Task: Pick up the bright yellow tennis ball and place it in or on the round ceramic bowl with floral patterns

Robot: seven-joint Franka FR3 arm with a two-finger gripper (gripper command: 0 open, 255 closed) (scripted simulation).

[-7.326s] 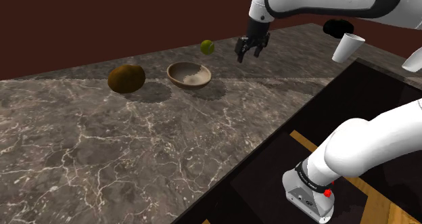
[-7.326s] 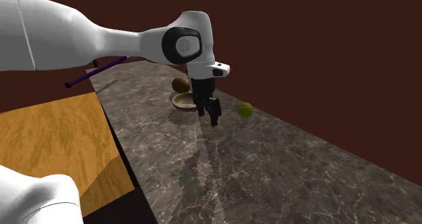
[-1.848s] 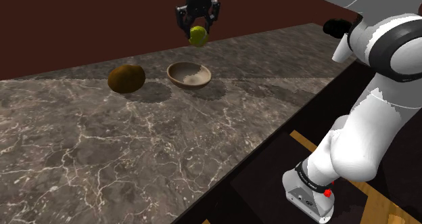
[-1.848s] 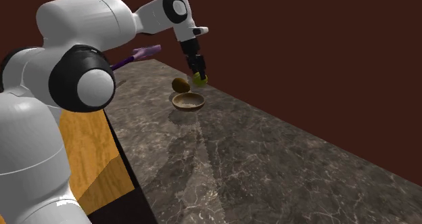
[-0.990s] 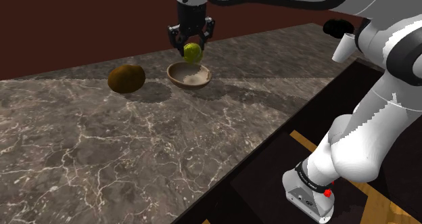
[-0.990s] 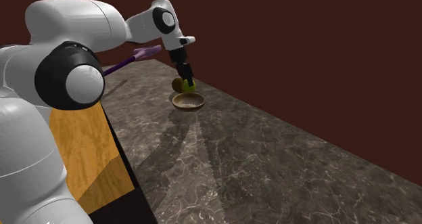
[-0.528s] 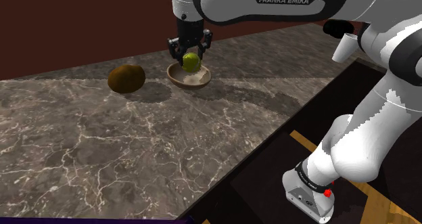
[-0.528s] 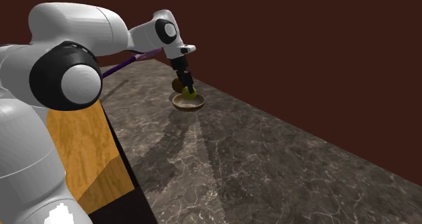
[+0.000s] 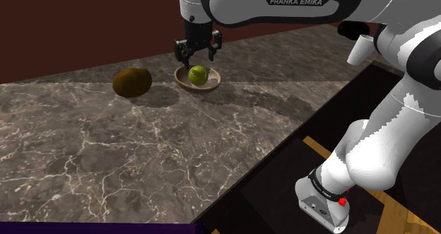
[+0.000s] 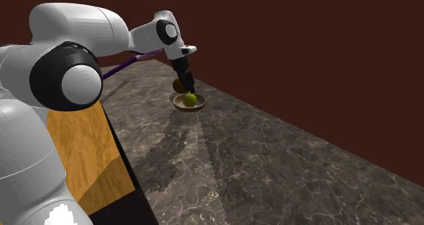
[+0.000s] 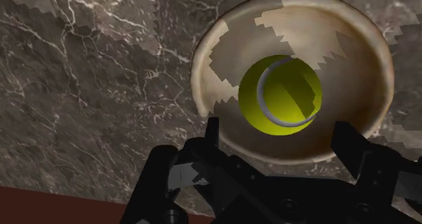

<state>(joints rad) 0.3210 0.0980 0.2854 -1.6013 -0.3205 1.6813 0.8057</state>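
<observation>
My pincer [image 9: 197,55] hangs spread above the tennis ball [image 9: 198,74], which lies in the bowl [image 9: 215,83] near the bench's [image 9: 141,148] far edge.

White arm [image 9: 283,3] extends toward the shoulder view's left, wrist vertical. Black gripper [image 9: 196,54] points straight down, fingers [image 11: 212,133] spread apart, clasping nothing.
</observation>
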